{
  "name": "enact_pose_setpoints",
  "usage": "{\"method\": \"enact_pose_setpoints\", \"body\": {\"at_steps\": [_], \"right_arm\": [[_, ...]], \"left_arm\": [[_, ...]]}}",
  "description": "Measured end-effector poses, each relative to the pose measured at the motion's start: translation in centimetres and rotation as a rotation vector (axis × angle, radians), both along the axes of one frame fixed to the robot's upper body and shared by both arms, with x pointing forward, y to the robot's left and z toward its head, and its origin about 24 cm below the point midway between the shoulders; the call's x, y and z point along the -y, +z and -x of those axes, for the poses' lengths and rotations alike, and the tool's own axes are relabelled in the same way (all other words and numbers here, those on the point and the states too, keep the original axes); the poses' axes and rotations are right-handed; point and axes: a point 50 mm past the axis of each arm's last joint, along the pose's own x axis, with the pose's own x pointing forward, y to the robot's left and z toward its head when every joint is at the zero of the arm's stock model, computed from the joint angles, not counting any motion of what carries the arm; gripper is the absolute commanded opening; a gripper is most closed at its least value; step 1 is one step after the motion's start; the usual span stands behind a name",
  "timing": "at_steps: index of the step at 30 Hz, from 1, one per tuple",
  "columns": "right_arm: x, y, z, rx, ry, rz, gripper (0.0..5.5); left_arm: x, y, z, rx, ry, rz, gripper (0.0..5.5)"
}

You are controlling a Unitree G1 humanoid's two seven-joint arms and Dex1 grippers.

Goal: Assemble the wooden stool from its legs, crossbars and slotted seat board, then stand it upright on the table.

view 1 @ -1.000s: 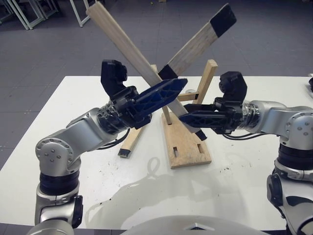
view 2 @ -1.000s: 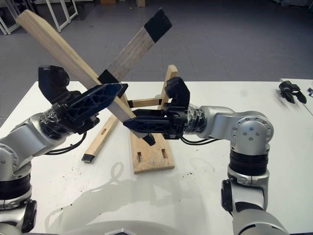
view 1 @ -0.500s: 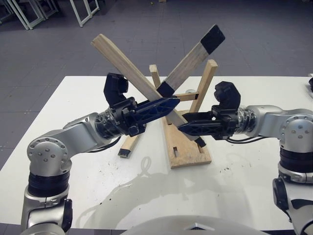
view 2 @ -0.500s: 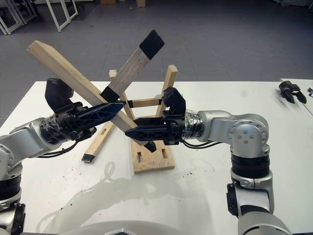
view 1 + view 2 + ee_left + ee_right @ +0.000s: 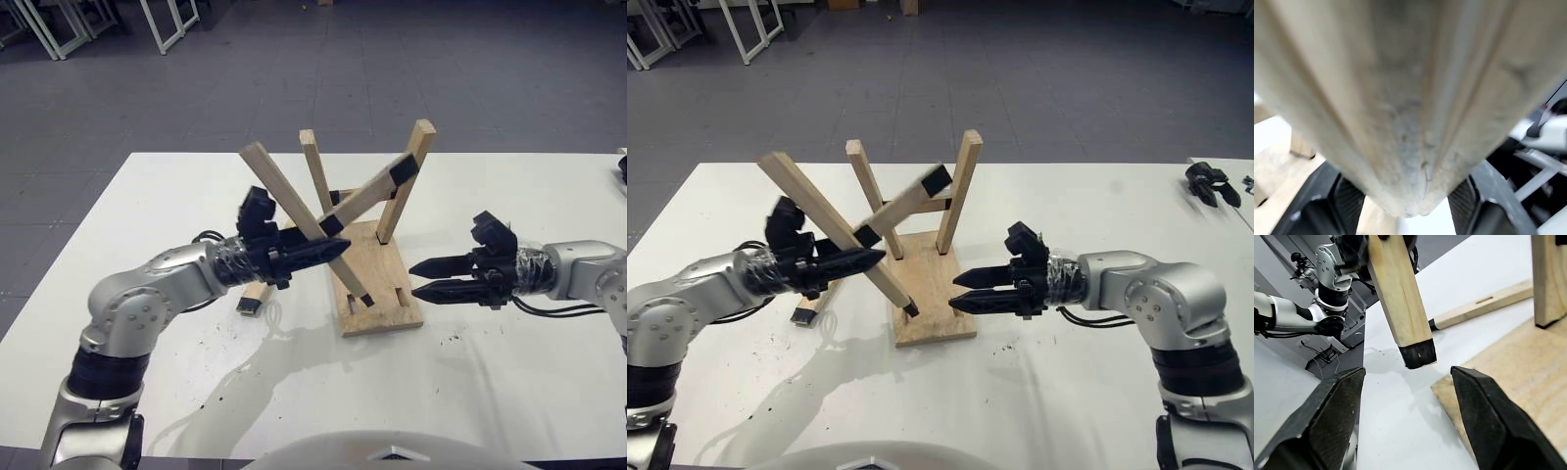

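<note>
The slotted seat board lies flat on the white table. Two legs stand upright in it, joined by a crossbar. My left gripper is shut on a slanted wooden leg; in the left wrist view that leg sits between the fingers. Its black lower end hangs just above the board's near left corner. A black-banded piece crosses it. My right gripper is open to the right of the board, holding nothing.
A loose leg lies on the table left of the board, under my left arm. A small black object sits at the table's far right. Metal frames stand on the floor behind the table.
My left arm has lowered the crossed legs from high above the table down to the seat board. My right gripper has drawn back to the right, away from the leg's lower end.
</note>
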Motion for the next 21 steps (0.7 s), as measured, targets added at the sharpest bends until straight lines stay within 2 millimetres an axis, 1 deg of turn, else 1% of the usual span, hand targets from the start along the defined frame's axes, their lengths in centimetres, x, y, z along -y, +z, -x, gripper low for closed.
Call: {"method": "enact_pose_setpoints", "body": {"at_steps": [4,5,6,11,13,17,21], "right_arm": [[0.8,-1.1,0.2,-0.007,-0.021,0.063,3.21],[0.9,-1.4,0.2,-0.007,-0.020,0.068,3.21],[0.9,-1.6,0.3,-0.010,-0.021,0.075,3.21],[1.1,-2.6,0.8,-0.033,-0.028,0.100,3.21],[1.1,-2.9,1.1,-0.038,-0.027,0.114,3.21],[1.1,-3.5,1.5,-0.053,-0.032,0.134,3.21],[1.2,-3.9,1.5,-0.046,-0.053,0.174,3.21]], "left_arm": [[0.2,-3.0,-0.9,0.021,-0.024,-0.093,2.04],[0.2,-3.6,-1.1,0.018,-0.029,-0.106,2.04],[0.2,-3.8,-1.3,0.030,-0.036,-0.112,2.04],[0.4,-4.0,-2.0,0.071,-0.092,-0.130,2.04],[0.6,-3.9,-2.7,0.093,-0.111,-0.161,2.04],[0.2,-3.6,-3.9,0.113,-0.120,-0.195,2.04],[0.2,-3.5,-4.6,0.113,-0.116,-0.204,2.04]]}}
